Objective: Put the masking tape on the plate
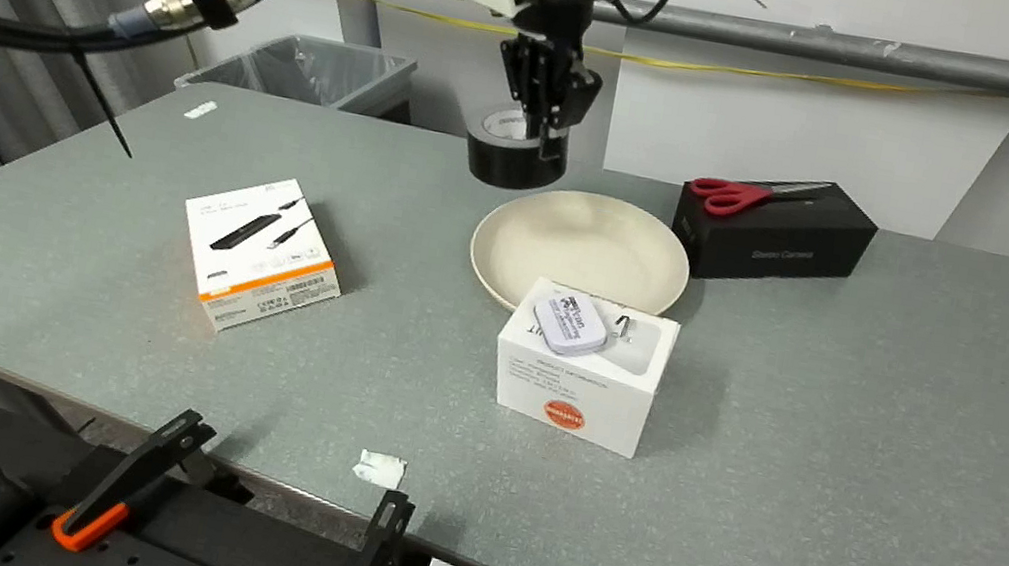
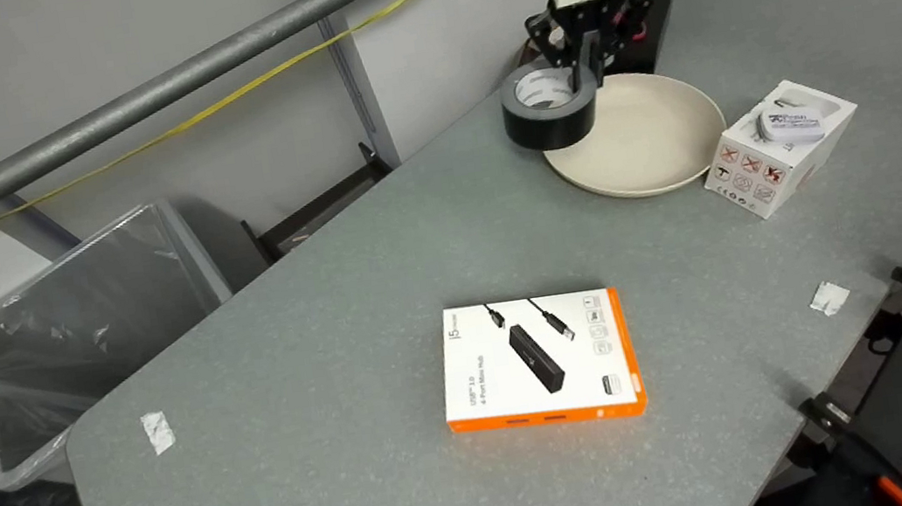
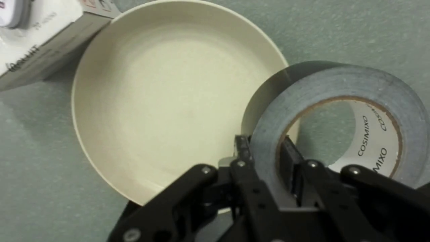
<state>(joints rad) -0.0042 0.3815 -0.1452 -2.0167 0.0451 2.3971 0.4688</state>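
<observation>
Tape (image 2: 548,125), a black roll, hangs in the air near the wall-side edge of the table (image 1: 846,428), overlapping the rim of the plate (image 3: 181,111) in the wrist view. The gripper (image 3: 266,148) is clamped on 1 side of the roll, 1 finger inside the core and 1 outside, a sound place to hold. It should prove stiff, fairly weighty and hard to crush; gripped off-centre, it may droop, twist or slip.

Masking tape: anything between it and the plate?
Nothing visible. The gripper holds the masking tape raised at one edge of the plate; the white box stands beside the plate, roughly opposite.
</observation>
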